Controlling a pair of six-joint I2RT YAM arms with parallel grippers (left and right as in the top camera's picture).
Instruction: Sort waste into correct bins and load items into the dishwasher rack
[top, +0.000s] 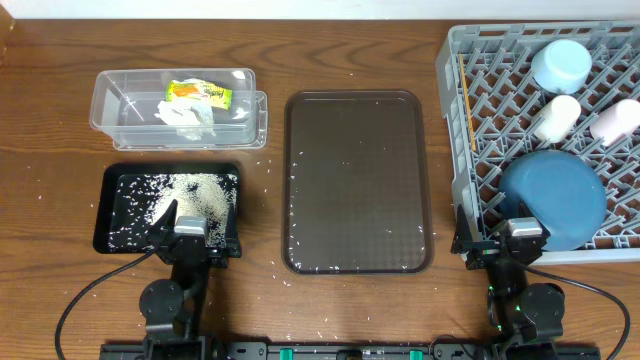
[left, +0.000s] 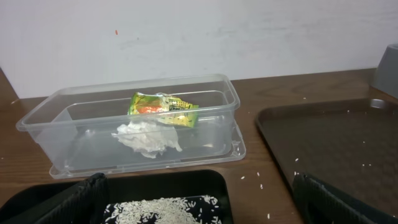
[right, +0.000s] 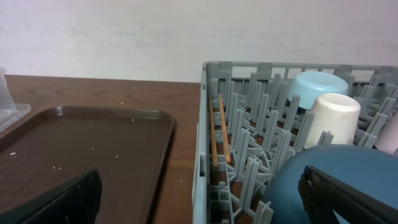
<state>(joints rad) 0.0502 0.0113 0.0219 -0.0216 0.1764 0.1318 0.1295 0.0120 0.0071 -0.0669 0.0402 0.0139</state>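
Observation:
The clear tub (top: 120, 110) holds the crumpled tissue (left: 148, 138) and the yellow-green wrapper (left: 163, 107). A heap of rice (top: 197, 193) lies in the black tray (top: 101, 212). My left gripper (left: 199, 208) stands open well above that tray's near end, with nothing between its fingers. In the grey rack (top: 452, 120) sit the dark-blue bowl (top: 553, 198), the light-blue bowl (top: 561, 64), the white cup (top: 556, 118), the pink cup (top: 613, 121) and the chopsticks (right: 216, 134) along the left wall. My right gripper (right: 202, 205) is open and empty at the rack's near left corner.
The brown serving tray (top: 355, 160) lies between the bins and the rack, with stray rice grains on it and on the wood around it. Cables curve outward from both grippers' wrists.

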